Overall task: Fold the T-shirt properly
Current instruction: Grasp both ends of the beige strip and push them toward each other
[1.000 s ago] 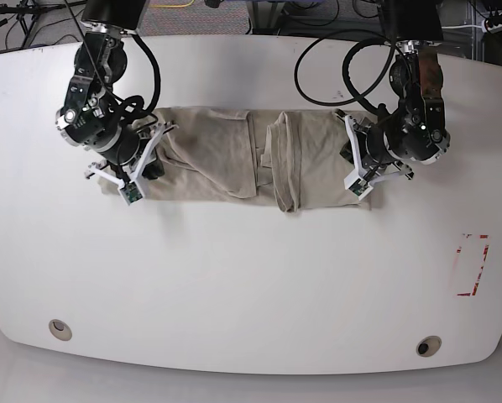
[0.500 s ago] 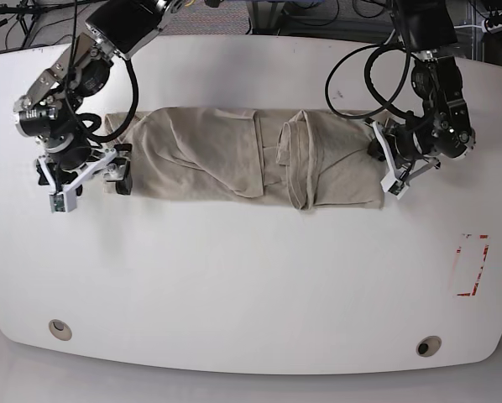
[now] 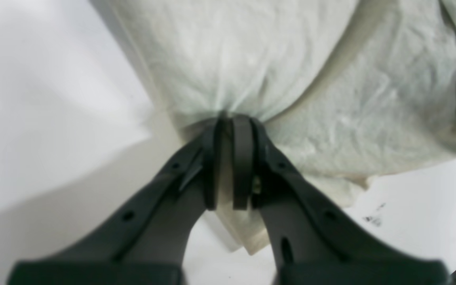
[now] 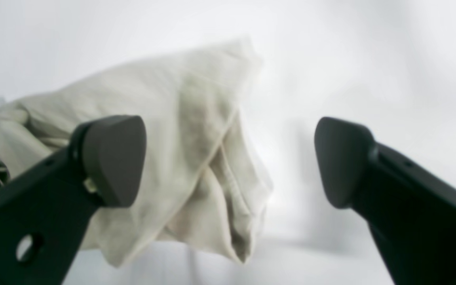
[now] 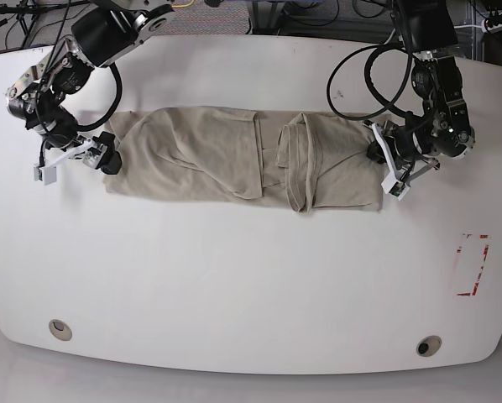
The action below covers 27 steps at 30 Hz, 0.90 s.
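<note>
On the bench (image 5: 251,277) the T-shirt (image 5: 226,159) is laid in a long band; one end is clamped by the left gripper (image 3: 228,118), while the right gripper (image 4: 228,158) is spread wide beside the other; a lengthwise fold is judged next

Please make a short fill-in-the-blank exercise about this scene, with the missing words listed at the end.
1. The left hand is ____ on an edge of the wrinkled beige cotton T-shirt.
2. The right hand has its jaws wide ____ and holds nothing.
3. The T-shirt lies as a long band on the ____ table.

Missing words: shut; open; white
</note>
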Motion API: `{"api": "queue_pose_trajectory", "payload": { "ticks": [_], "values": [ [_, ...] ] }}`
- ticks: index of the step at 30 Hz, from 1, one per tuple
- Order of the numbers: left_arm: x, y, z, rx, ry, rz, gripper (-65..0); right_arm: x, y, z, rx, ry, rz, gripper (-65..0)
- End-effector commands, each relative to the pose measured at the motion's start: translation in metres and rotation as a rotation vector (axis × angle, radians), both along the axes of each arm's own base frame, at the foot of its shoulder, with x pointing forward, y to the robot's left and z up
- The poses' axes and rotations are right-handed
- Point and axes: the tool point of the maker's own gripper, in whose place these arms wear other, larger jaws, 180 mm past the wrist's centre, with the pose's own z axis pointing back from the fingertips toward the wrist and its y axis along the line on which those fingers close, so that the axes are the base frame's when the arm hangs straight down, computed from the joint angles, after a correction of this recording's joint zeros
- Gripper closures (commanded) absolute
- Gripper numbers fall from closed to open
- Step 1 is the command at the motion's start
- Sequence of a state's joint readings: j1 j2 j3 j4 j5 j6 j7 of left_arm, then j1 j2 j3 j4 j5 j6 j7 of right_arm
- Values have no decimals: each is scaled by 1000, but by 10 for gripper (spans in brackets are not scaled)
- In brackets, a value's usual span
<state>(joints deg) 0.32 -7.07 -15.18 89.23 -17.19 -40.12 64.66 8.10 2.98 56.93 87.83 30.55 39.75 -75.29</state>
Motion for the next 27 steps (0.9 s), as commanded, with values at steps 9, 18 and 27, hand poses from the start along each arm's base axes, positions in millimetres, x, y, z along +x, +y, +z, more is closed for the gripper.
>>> {"api": "queue_pose_trajectory", "payload": {
  "ticks": [9, 18, 27],
  "values": [
    [-2, 6, 0, 38, 17, -2, -36, 0, -21, -1, 9, -52, -33, -650],
    [-1, 6, 0, 38, 16, -2, -36, -5, 22, -24, 63, 2, 56, -650],
    [-2, 0, -1, 39, 20, -25, -36, 10, 63, -26, 113, -41, 107, -650]
  ]
}}
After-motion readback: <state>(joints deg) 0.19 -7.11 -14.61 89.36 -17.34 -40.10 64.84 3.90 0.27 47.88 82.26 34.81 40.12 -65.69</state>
